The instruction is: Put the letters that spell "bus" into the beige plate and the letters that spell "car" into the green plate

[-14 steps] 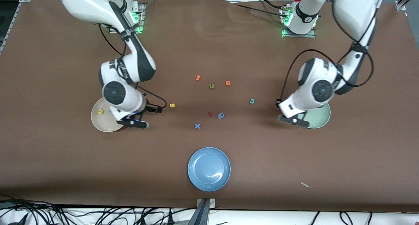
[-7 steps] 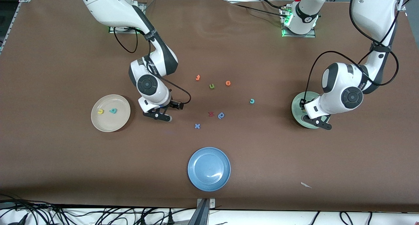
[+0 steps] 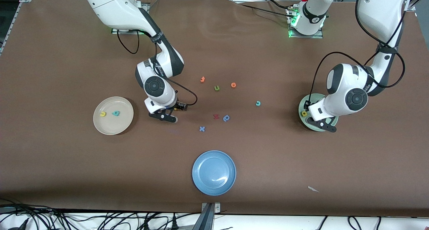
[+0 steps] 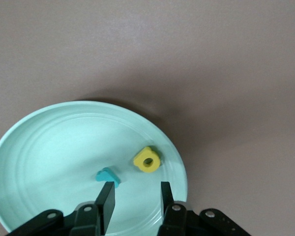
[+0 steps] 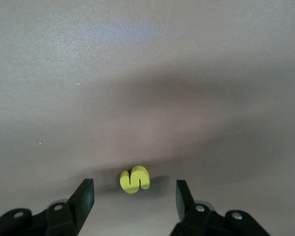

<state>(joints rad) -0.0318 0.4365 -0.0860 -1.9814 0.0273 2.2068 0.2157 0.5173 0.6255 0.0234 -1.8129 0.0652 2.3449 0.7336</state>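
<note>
A yellow "s" (image 5: 134,179) lies flat on the brown table (image 3: 67,163), framed between the spread fingers of the right gripper (image 3: 163,118), which has swung away from the beige plate (image 3: 106,128) over the past second and now hangs just above the letter, not touching it. That plate, uncovered since the arm left, holds a yellow "u" (image 3: 103,114) and a teal "b" (image 3: 116,113). At the left arm's end of the table, the left gripper (image 3: 322,125) has moved in over the green plate (image 3: 303,106), its fingers apart and empty above a yellow "a" (image 4: 147,160) and a light-blue "r" (image 4: 108,176) lying in the dish. A teal "c" (image 3: 257,103) sits alone on the table between the two arms. Unmoved around the middle: an orange letter (image 3: 202,79), a green "u" (image 3: 217,88), a second orange letter (image 3: 233,85), a red letter (image 3: 216,116), a darker blue rounded letter (image 3: 226,118) and a blue "x" (image 3: 201,129). A blue plate (image 3: 214,172) rests nearest the front camera. The left arm's wrist hides much of the green plate in the front view, and the right gripper hides the "s" there.
</note>
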